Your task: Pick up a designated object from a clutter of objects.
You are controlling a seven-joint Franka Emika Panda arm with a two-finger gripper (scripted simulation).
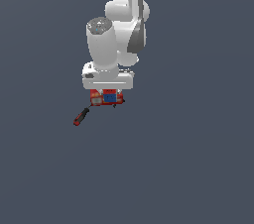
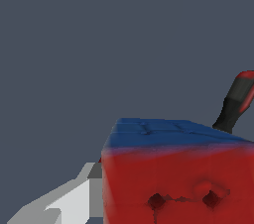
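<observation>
The small cube (image 1: 110, 97), with blue and red grid faces, sits directly under the white hand of my gripper (image 1: 110, 100). In the wrist view the cube (image 2: 173, 168) fills the lower frame between the jaws, blue face on one side and red face towards the camera. One light grey finger (image 2: 74, 200) lies flush against the cube's side; the other finger is out of the frame. The gripper appears shut on the cube. The red printed box (image 1: 96, 99) shows partly beside and behind the cube. The thin red-and-black screwdriver (image 1: 81, 116) lies just to the exterior view's left of them.
The screwdriver's black-and-red handle (image 2: 235, 104) shows close beyond the cube in the wrist view. The ground all around is plain dark grey floor (image 1: 198, 158). The white arm (image 1: 119, 29) rises above the hand.
</observation>
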